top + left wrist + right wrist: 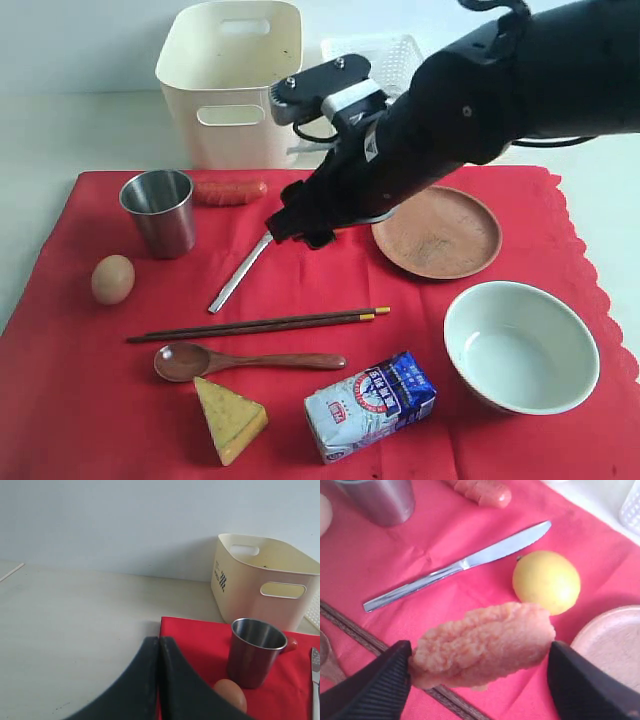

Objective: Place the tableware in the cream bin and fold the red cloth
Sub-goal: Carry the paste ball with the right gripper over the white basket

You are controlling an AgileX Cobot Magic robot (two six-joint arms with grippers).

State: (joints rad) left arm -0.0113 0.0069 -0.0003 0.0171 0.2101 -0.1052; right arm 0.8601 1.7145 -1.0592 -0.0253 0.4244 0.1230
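- Right arm [470, 110] reaches in over the red cloth [90, 400]; the right jaws pinch a pink lump [485, 642] of food by its two ends, held above the knife [460, 567] and a lemon [546, 581].
- Left jaws pressed together, holding nothing, well above the tabletop [75, 630] at the cloth's corner, near the cup [255, 652] and an egg [231, 694].
- All the tableware lies on the cloth; cup upright at far left beside a sausage [230, 191]; knife slanting mid-cloth; chopsticks [260, 324] side by side in front of it; spoon [240, 361] just nearer; plate [437, 232] right of the arm; bowl [520, 345] at near right.
- Cream bin [230, 90] stands on the tabletop behind the cloth's far edge; a white basket [385, 50] beside it.
- Cloth spread flat, scalloped edge at right; cheese [232, 420] and a milk carton [370, 405] along its near edge.
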